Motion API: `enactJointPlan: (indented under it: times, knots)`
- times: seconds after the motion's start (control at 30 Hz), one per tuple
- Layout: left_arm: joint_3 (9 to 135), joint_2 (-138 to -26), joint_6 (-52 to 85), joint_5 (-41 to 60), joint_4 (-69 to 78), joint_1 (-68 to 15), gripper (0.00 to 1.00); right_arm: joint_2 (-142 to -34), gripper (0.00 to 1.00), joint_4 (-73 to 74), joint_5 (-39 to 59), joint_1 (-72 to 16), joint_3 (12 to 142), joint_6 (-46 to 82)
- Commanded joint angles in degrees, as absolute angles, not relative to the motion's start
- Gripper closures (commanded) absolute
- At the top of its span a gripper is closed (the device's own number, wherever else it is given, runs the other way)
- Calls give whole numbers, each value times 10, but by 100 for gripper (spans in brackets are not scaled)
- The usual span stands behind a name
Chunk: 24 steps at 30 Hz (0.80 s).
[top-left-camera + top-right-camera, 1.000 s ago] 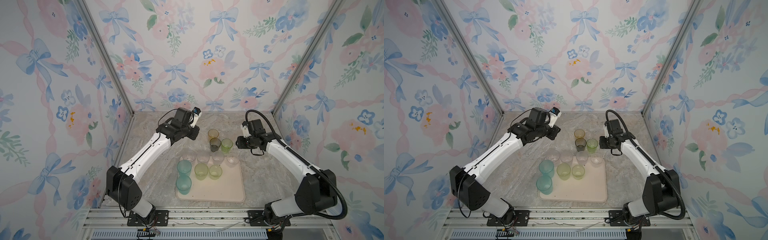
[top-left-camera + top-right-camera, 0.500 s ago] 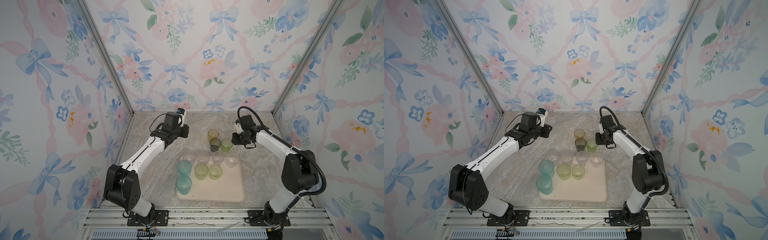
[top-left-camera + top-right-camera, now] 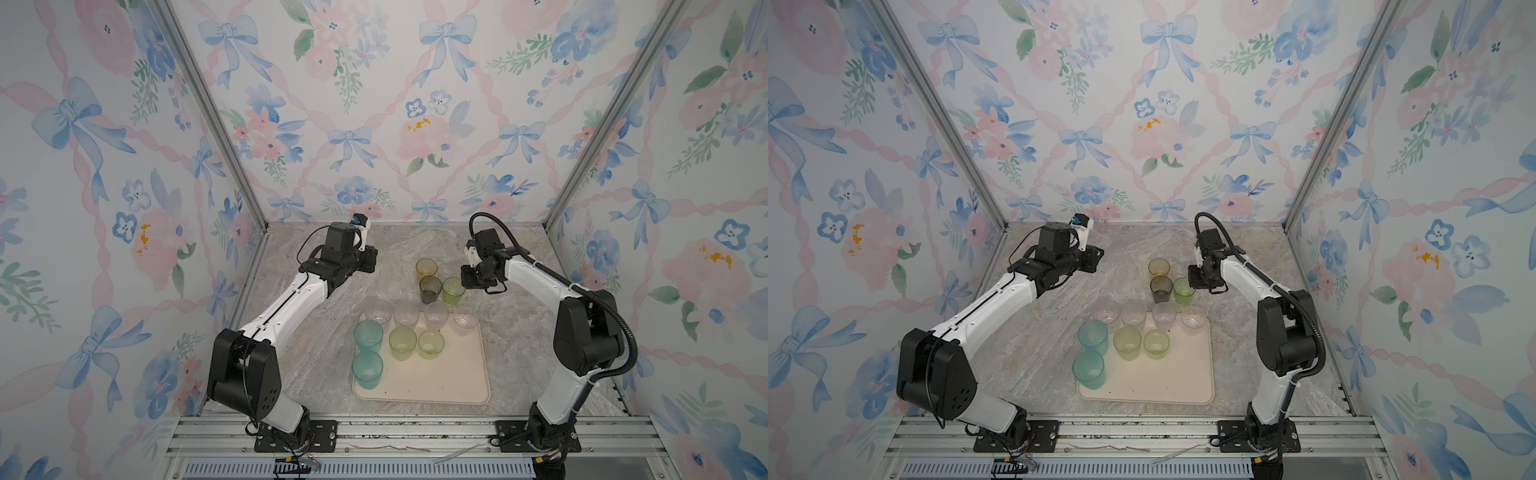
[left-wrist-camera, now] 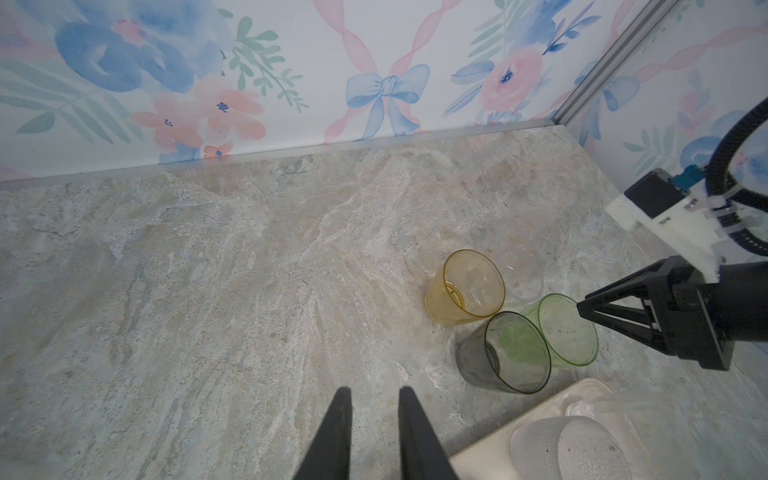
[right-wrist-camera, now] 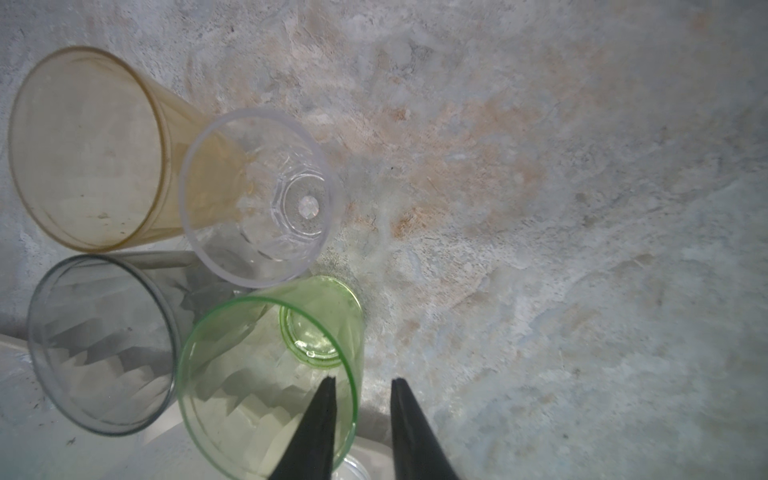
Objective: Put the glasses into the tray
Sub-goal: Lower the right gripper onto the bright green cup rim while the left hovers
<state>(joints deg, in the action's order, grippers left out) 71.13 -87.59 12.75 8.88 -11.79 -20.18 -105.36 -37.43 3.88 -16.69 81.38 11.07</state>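
The beige-pink tray [image 3: 436, 382] [image 3: 1163, 382] holds two teal glasses [image 3: 368, 336], two pale green ones [image 3: 402, 342] and several clear ones [image 3: 406, 313] along its far rim. Behind it on the table stand an amber glass [image 5: 87, 149], a smoky grey glass [image 5: 99, 345], a clear glass [image 5: 257, 195] and a bright green glass [image 5: 266, 374] [image 3: 453, 291]. My right gripper [image 5: 361, 379] [image 3: 465, 282] straddles the green glass's rim, one finger inside and one outside, with a gap left on the outer side. My left gripper [image 4: 374, 390] [image 3: 372, 262] hovers over bare table, jaws slightly apart and empty.
Floral walls close in the marble table on three sides. The four loose glasses stand tightly together, rims nearly touching. A metal rail [image 3: 374, 432] runs along the front edge, where both arm bases are mounted.
My right gripper has moved left onto the green glass's rim and its jaws have narrowed. The left arm has drawn back toward the far left, away from the glasses.
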Motion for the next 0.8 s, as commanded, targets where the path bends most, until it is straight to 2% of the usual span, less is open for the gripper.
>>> enactJointPlan:
  times: [0.0,0.77]
  knots:
    - [706,-884,134,100,-110,-196,77,-1072,75,-399,32,-175,837,104]
    - [693,-883,127,118,-102,-180,78,-1103,83,-431,5,-192,868,97]
